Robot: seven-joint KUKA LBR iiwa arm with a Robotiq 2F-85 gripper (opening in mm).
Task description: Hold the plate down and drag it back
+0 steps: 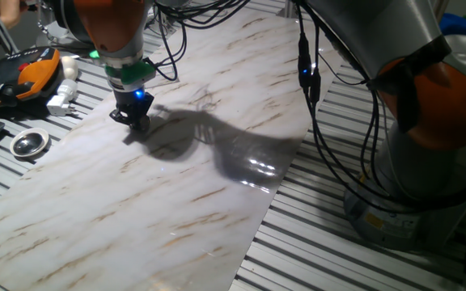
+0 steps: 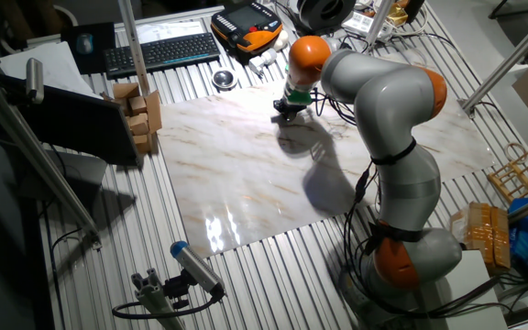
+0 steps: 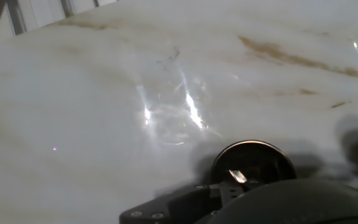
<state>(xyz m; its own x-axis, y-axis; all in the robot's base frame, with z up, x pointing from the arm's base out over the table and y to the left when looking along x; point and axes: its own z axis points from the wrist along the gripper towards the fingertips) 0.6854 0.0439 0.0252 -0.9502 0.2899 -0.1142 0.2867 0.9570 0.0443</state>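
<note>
The pincer (image 1: 129,119) sits low over the marble-patterned slab (image 1: 160,202) that covers the counter (image 1: 362,259), close to the slab's edge on the keyboard side. In the hand view the plate (image 3: 253,163), a small round silver disc with a raised rim and a dark centre, lies flat on the slab directly under the dark body of the pincer, which hides its lower part. Whether the jaws are apart or together cannot be told, since the fingertips are hidden in every view. Off the slab, on the ribbed counter, a larger round metal dish (image 1: 29,143) rests near a black keyboard (image 2: 159,52).
</note>
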